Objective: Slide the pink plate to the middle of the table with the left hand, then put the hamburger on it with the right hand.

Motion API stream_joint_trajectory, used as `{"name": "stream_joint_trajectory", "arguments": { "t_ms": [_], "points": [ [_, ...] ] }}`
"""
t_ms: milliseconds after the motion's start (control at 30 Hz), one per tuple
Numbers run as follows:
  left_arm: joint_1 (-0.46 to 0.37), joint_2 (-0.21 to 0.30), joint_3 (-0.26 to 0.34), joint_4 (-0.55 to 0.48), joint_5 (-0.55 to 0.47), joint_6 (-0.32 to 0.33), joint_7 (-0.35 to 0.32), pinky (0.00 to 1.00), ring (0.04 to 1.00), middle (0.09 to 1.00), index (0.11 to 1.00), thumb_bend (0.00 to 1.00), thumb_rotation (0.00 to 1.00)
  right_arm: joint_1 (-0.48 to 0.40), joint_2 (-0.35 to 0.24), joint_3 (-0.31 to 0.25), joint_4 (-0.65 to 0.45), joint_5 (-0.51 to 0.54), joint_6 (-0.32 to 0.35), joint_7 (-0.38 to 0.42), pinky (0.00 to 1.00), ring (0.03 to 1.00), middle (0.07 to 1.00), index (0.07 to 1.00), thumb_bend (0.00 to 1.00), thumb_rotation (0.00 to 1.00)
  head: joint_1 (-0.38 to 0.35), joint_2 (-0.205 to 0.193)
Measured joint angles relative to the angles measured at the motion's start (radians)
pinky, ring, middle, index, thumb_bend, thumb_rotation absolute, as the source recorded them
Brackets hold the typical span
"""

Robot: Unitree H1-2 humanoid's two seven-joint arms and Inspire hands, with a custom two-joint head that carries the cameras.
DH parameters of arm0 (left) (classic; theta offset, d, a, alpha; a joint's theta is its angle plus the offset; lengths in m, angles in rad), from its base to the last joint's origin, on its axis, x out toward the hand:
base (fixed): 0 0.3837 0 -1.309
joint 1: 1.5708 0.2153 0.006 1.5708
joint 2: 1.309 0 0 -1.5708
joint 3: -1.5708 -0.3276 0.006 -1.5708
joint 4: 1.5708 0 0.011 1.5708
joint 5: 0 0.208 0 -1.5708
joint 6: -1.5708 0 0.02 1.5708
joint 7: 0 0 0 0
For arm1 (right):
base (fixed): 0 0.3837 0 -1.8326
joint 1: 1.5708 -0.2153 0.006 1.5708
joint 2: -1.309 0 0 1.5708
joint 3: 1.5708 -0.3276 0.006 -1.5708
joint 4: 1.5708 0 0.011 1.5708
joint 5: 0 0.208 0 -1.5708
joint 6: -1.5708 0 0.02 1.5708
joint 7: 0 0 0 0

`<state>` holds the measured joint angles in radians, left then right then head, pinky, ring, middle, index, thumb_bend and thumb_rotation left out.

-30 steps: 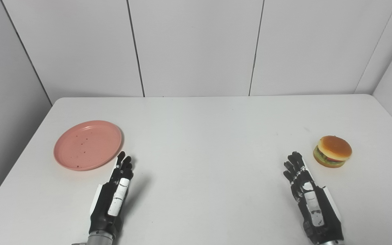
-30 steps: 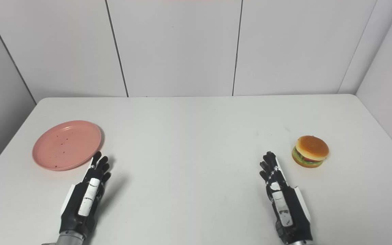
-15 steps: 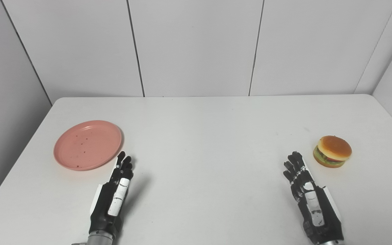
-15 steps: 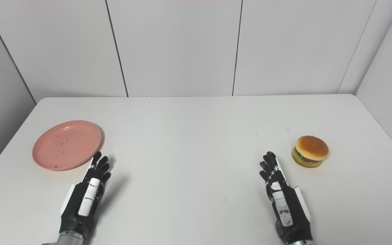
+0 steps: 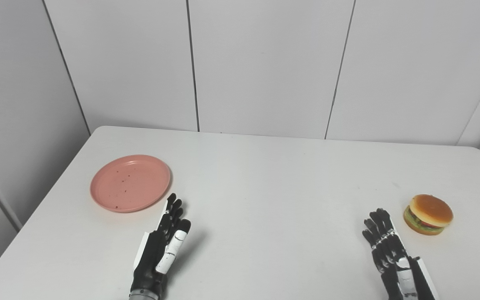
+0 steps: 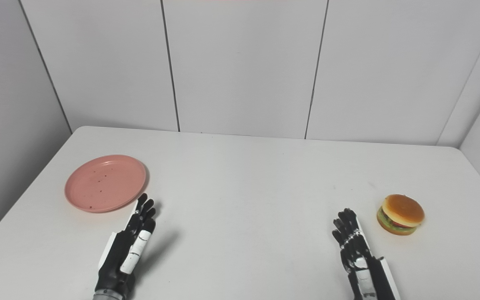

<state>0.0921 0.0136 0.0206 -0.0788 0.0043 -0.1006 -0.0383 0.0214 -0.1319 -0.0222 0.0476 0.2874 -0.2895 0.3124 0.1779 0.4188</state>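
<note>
Pink plate (image 5: pixel 130 183): counter (image 5: pixel 265 175) left, unmoved.
Hamburger (image 5: pixel 428 208): far right.
Left robot hand (image 5: pixel 163 250): empty, fingers extended, beside plate.
Right robot hand (image 5: pixel 390 254): empty, extended, waiting.

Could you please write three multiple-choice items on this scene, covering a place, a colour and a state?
1. Where is the hamburger?
A. on the plate
B. on the table, just beyond the right hand
C. in the left hand

2. What colour is the plate?
A. pink
B. blue
C. green

3. What state is the left hand in?
A. shut on the plate
B. shut on the hamburger
C. open, fingers straight

Answers:
1 B: it sits on bare table at the right side.
2 A: the dish at the left is pink.
3 C: it holds nothing, and its fingers end just short of the plate's rim.
</note>
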Motion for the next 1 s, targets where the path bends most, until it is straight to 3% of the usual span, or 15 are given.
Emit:
{"name": "stream_joint_trajectory", "arguments": {
  "t_ms": [233, 367, 567, 1000],
  "points": [
    [-0.001, 0.000, -0.006, 0.017, 0.022, -0.037, 0.018, 1.00, 0.994, 1.000, 1.000, 0.76, 0.82, 0.001, -0.009, -0.003, 0.021, 0.011, -0.024, 0.027, 1.00, 0.986, 0.985, 1.000, 0.90, 0.91, 0.023, -0.009],
    [-0.002, 0.000, -0.007, 0.027, 0.024, -0.058, 0.020, 1.00, 0.996, 1.000, 1.000, 0.76, 0.84, 0.003, -0.013, -0.009, 0.042, 0.016, -0.043, 0.036, 1.00, 0.997, 0.996, 1.000, 0.89, 0.93, 0.040, -0.041],
    [-0.004, 0.000, -0.009, 0.038, 0.039, -0.082, 0.028, 1.00, 1.000, 1.000, 1.000, 0.76, 0.84, 0.003, -0.017, -0.011, 0.057, 0.020, -0.067, 0.052, 1.00, 0.989, 0.992, 1.000, 0.91, 0.93, 0.040, -0.058],
    [-0.008, 0.000, -0.007, 0.055, 0.009, -0.116, 0.028, 1.00, 0.993, 1.000, 1.000, 0.80, 0.83, 0.000, -0.018, -0.014, 0.082, 0.020, -0.092, 0.056, 1.00, 0.992, 0.986, 1.000, 0.90, 0.93, 0.008, -0.061]
  ]
}}
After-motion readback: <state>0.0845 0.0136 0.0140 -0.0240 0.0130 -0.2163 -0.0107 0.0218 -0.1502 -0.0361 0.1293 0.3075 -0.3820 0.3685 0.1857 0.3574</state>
